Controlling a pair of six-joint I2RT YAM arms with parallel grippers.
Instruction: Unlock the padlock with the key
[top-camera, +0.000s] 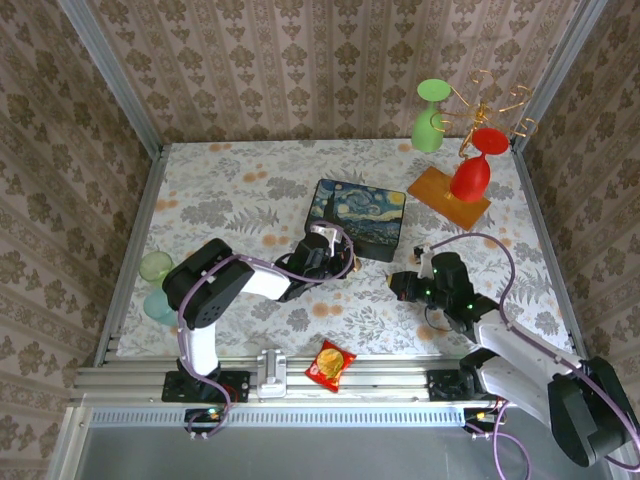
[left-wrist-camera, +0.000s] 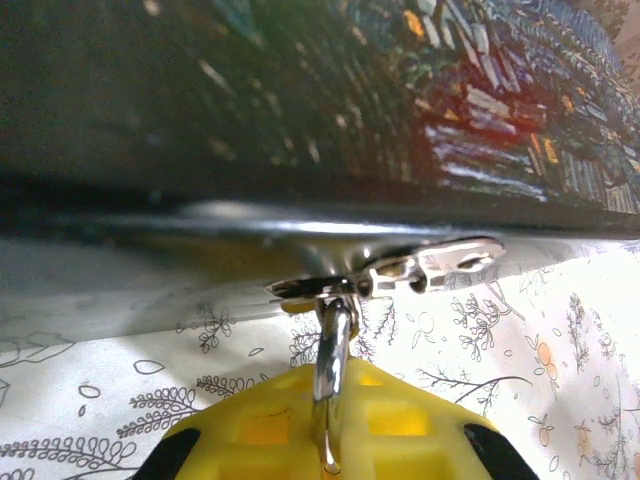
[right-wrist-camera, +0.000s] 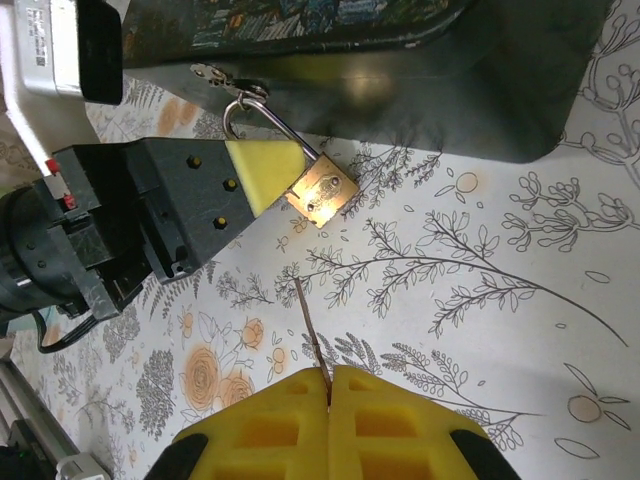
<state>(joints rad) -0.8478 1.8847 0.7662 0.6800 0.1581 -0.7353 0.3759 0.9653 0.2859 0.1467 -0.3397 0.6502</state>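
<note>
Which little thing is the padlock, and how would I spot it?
Find the Starry Night box mid-table. On its near side is a silver latch; the padlock hooks through it. It's the small brass block with a silver shackle, unlike the thin dark key nearby.

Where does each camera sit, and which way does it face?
Top external: above and behind the bases, looking down on the floral table; both arms show.
Left wrist: low, facing the Starry Night-painted box; left gripper clamps the small brass padlock with silver shackle.
Right wrist: facing that box; right gripper pinches the slim dark metal key.
Shared: both wrist views see box and padlock.
</note>
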